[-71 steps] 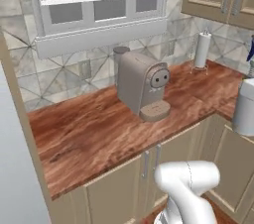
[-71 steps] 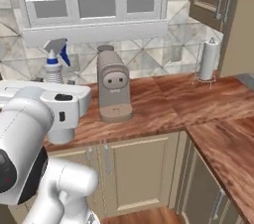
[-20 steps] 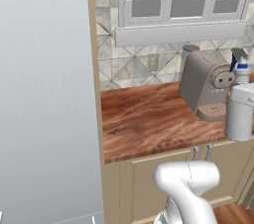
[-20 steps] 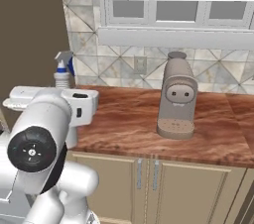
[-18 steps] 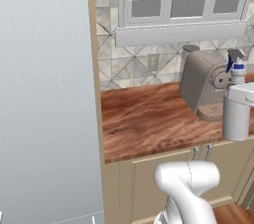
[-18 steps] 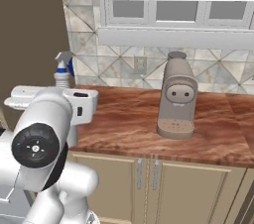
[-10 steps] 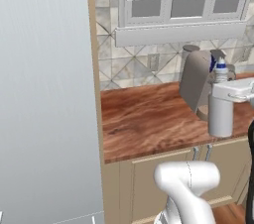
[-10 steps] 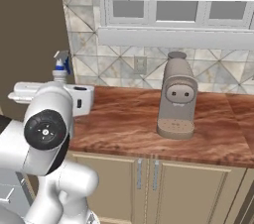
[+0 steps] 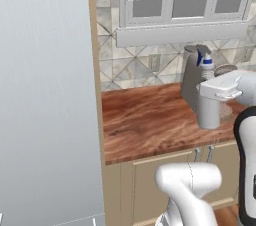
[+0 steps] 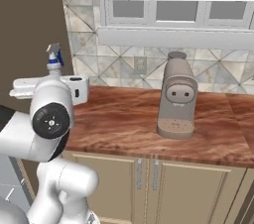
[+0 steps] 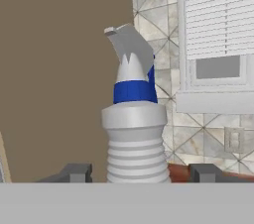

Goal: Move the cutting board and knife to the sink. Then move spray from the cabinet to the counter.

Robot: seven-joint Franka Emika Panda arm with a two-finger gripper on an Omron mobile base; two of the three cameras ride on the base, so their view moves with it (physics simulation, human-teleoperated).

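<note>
My gripper is shut on the spray, a pale-grey ribbed bottle with a blue collar and white trigger nozzle, gripped at its neck between the two dark fingertips. In the left base view the spray hangs upright just above the counter, right of centre, with the gripper around its top. From the right base view the spray nozzle sticks up behind my arm over the counter, and the gripper is mostly hidden. The cutting board, knife and sink are out of view.
A grey-brown coffee machine stands on the counter below the window, partly behind the spray as the coffee machine in the left base view. A tall grey panel bounds the counter's left end. Beige cabinet doors run underneath.
Since 3.5 s ago the base has moved and the whole scene shifted. Over the last second the arm has swung left, carrying the spray across in front of the coffee machine.
</note>
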